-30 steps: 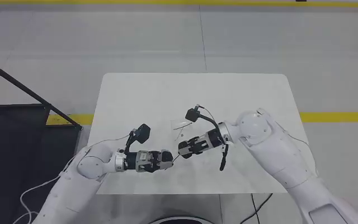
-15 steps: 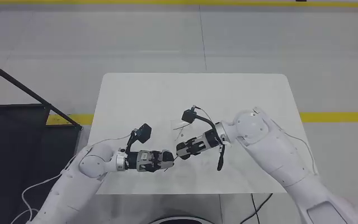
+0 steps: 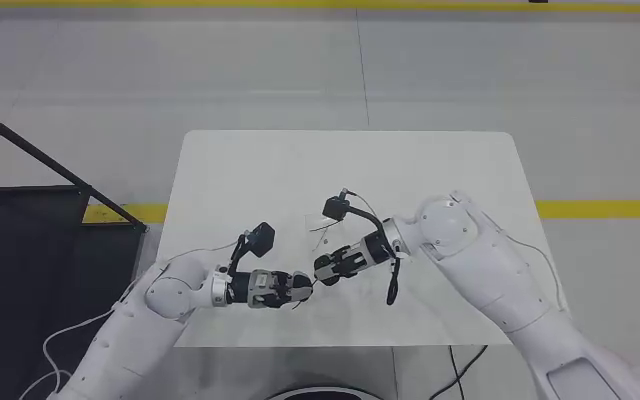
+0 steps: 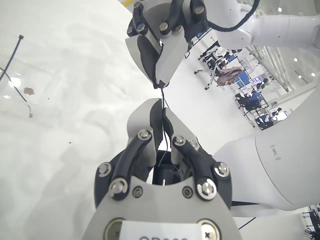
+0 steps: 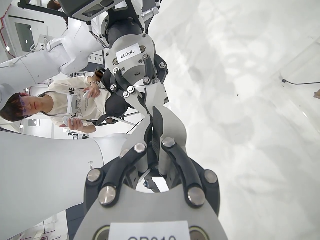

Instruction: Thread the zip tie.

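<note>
you are bringing the right gripper (image 4: 160, 84) closer to the left gripper (image 4: 161, 108) than before; the right is pinching the zip tie (image 4: 163, 98) and the left is closing on it, tips almost touching.

L gripper (image 3: 301, 288) & R gripper (image 3: 321, 270) meet tip to tip over the table (image 3: 250, 160), near its front edge, zip tie (image 3: 312, 283) between them.

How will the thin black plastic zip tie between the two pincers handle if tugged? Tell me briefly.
The thin black plastic zip tie is probably floppy: its tail curves loosely inside the left pincer. It looks very light, being hair-thin. It may slip, since the right pincer pinches it only at its very tips.
</note>
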You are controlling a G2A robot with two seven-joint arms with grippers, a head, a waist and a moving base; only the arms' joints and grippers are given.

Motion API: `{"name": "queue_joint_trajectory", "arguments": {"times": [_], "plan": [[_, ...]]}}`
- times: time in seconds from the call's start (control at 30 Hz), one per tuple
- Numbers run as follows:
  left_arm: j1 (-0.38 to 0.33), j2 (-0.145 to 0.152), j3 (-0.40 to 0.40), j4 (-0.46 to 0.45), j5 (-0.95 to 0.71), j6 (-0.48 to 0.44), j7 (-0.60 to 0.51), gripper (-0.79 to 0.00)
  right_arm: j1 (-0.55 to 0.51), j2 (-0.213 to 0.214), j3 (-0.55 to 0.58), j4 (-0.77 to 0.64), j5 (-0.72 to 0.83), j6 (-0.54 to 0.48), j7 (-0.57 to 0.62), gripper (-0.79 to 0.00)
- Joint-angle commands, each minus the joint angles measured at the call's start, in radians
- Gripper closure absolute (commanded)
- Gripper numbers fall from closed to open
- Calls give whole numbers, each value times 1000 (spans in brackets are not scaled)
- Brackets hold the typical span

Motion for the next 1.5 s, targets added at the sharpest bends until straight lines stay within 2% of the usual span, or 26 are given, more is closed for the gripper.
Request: {"name": "queue_joint_trajectory", "arguments": {"times": [0.0, 0.07, 0.13, 0.17, 0.2, 0.43, 0.67, 0.9, 1.2, 1.33, 1.43, 1.47], "plan": [[-1, 1, 2, 1, 4, 6, 7, -43, 1, -1, -1, 1, 0, 1, 2, 0], [-2, 1, 4, 2, 9, 11, 14, 0, 2, -2, -2, 2, 0, 3, 2, 0], [-3, 2, 6, 3, 12, 15, 20, 0, 2, -3, -1, 4, -1, 8, -3, 0], [-3, 2, 6, 3, 13, 18, 25, 0, 2, -3, 0, 4, 1, 10, -7, -225], [-3, 2, 6, 2, 15, 19, 31, 0, 2, -3, 3, 4, 2, 12, -11, -773], [9, 3, -19, 6, 12, 34, 114, 0, -41, 16, 75, 2, 49, -44, -34, -785], [23, 4, -55, 27, -75, 30, 215, 0, -179, 57, 187, -64, 46, -154, -91, -785], [53, -6, -67, -9, 37, 67, 351, 0, -316, 71, 210, -157, -12, -234, -226, -785], [53, -6, -67, -11, 37, 70, 353, 0, -319, 71, 211, -159, -16, -230, -234, -785], [64, -12, -61, -29, 41, 102, 398, 0, -332, 66, 190, -172, -35, -219, -277, -785], [65, -17, -53, -30, 47, 111, 427, 0, -325, 61, 177, -162, -33, -230, -290, -742], [64, -19, -52, -29, 48, 112, 436, 0, -323, 59, 172, -159, -34, -233, -293, -693]]}}
